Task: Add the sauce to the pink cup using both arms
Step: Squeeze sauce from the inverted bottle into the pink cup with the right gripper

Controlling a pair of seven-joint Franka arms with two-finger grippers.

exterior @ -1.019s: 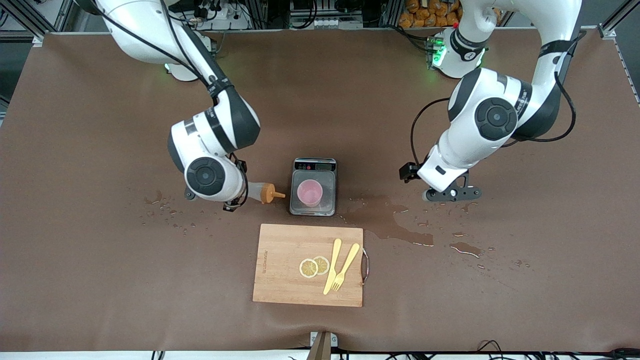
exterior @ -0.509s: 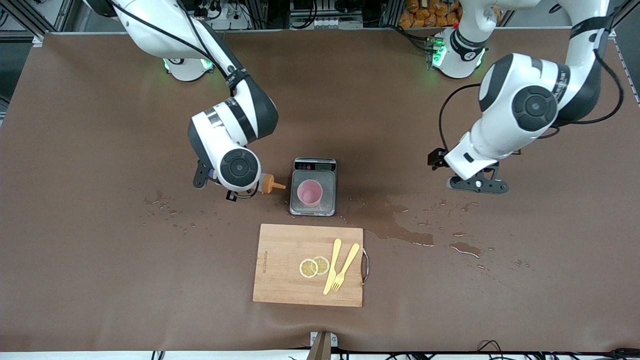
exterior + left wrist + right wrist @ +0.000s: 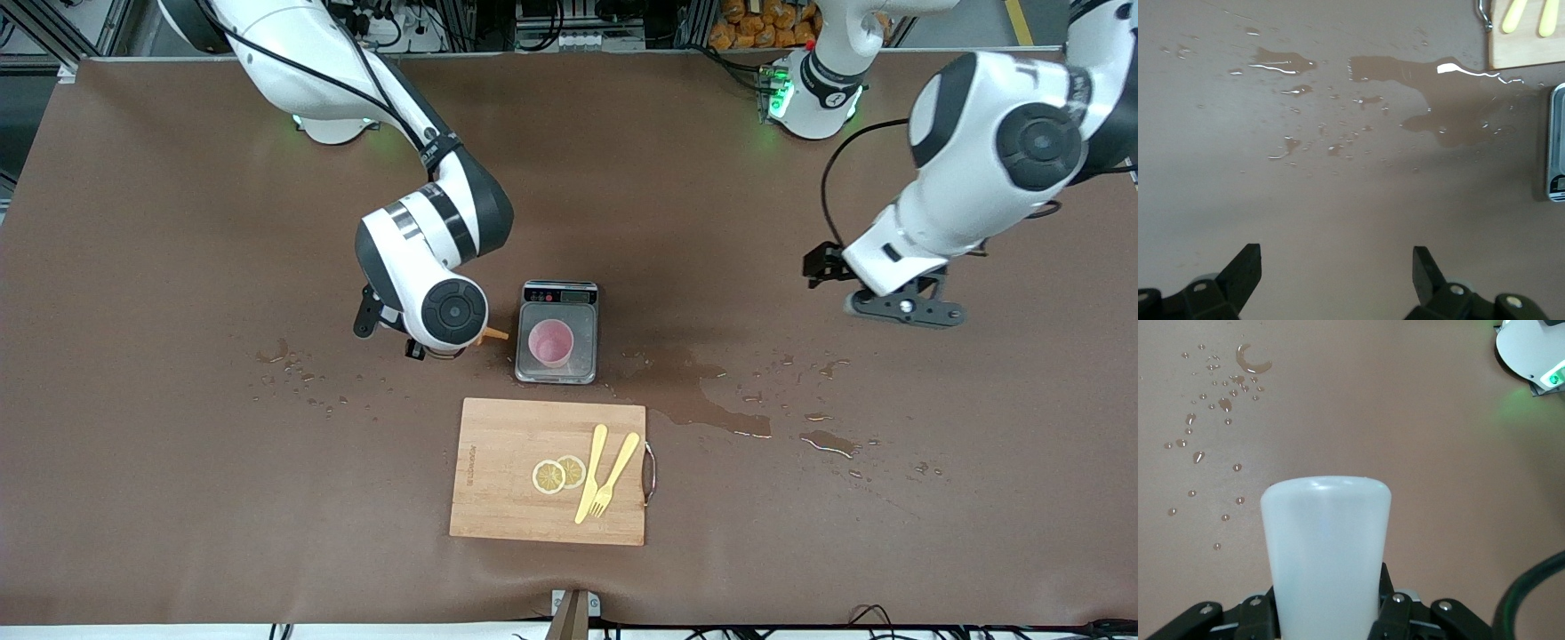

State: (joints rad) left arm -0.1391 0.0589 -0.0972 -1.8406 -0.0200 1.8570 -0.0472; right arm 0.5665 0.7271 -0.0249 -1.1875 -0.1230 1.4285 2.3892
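Observation:
The pink cup [image 3: 550, 343] stands upright on the steel plate of a small scale [image 3: 559, 292] at mid-table. My right gripper [image 3: 1327, 608] is shut on the sauce bottle's translucent body [image 3: 1325, 540]. In the front view the wrist hides that body, and only the orange nozzle [image 3: 493, 335] shows. It slants downward, pointing at the cup and ending just short of the scale's edge. My left gripper [image 3: 907, 308] [image 3: 1337, 261] hangs open and empty over bare tablecloth toward the left arm's end.
A wooden cutting board [image 3: 498, 507] lies nearer the front camera than the scale, with two lemon slices [image 3: 557, 474] and a yellow knife and fork [image 3: 606, 471] on it. A puddle [image 3: 702, 400] [image 3: 1431, 100] spreads beside the scale. Droplets [image 3: 293, 373] dot the cloth under the right arm.
The right arm has kept the bottle beside the scale, so the nozzle is about as far from the cup as before. The left arm has drawn away toward its own end of the table, still open.

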